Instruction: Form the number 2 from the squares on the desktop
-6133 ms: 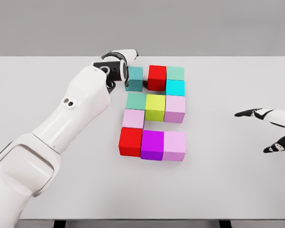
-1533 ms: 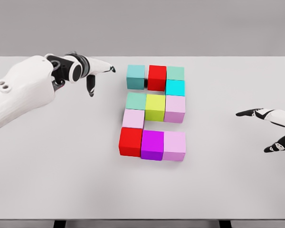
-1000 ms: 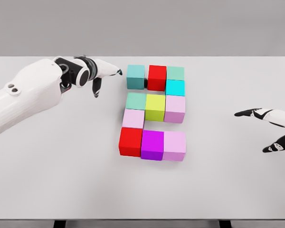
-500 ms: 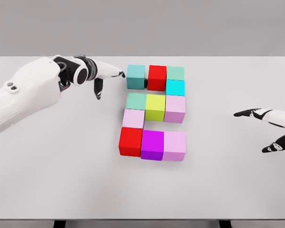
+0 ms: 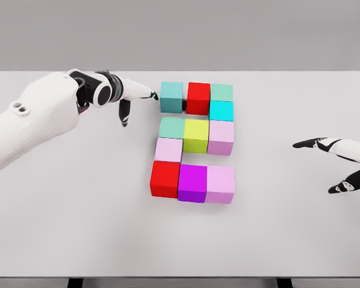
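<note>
Left hand [image 5: 131,97] is out over the white table [image 5: 60,198], fingers stretched and relaxed, nothing in its grip. Its fingertips [image 5: 152,95] point right, just beside the left face of the teal cube [image 5: 171,96]; whether they touch it is not clear from here. One finger droops down toward the tabletop.

The cubes sit near the table's middle, a little toward the far edge, and they read as a blocky 2 whose long axis runs from the far edge toward the robot, top at the far side. Top row: teal cube, red cube [image 5: 198,97], mint cube [image 5: 222,92]. There is a slight gap between the teal and the red. Under the mint sits the cyan cube [image 5: 221,110]. Middle row: green cube [image 5: 172,127], yellow cube [image 5: 196,134], pale pink cube [image 5: 221,137]. Then a light pink cube [image 5: 168,150] on the left side, and the bottom row: second red cube [image 5: 165,178], magenta cube [image 5: 192,182], lilac cube [image 5: 220,183].

Right hand [image 5: 339,165] hangs at the far right, well apart from the cubes, fingers spread and holding nothing.
</note>
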You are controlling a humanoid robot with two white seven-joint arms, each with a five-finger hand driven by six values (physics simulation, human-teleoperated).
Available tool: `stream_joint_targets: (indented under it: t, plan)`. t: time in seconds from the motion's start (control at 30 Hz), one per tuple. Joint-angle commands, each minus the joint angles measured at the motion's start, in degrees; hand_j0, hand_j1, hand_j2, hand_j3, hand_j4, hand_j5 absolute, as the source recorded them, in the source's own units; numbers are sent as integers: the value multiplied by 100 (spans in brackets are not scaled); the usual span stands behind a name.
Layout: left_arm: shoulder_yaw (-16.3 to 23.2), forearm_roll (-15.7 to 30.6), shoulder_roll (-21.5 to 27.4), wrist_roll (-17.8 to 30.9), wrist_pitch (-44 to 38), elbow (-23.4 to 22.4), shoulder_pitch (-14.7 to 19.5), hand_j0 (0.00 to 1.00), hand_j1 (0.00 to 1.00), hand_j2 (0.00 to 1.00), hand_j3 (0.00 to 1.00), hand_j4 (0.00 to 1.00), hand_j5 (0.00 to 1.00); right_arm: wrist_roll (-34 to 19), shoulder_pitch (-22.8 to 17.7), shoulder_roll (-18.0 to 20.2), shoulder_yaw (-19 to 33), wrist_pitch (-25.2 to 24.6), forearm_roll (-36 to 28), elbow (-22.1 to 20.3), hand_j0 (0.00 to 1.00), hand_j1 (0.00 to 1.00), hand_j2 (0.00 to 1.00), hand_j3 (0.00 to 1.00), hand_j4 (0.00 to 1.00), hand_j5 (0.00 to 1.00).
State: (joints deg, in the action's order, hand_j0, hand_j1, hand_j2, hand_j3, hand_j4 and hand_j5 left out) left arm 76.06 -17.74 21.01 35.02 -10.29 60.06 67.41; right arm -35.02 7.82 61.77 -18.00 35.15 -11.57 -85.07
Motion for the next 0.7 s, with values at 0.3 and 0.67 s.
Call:
stream_joint_targets:
  t: [0.3,0.67]
  plan:
    - [-4,-54,-27,-2,54,-56,18,100,100,100,100,100,100,2,0,10,-2,-15,-47,-18,100,100,100,100,100,100]
    - [23,-81,-97,-2,53,-64,0,100,100,100,100,100,100,2,0,10,-2,-15,-47,-19,100,100,100,100,100,100]
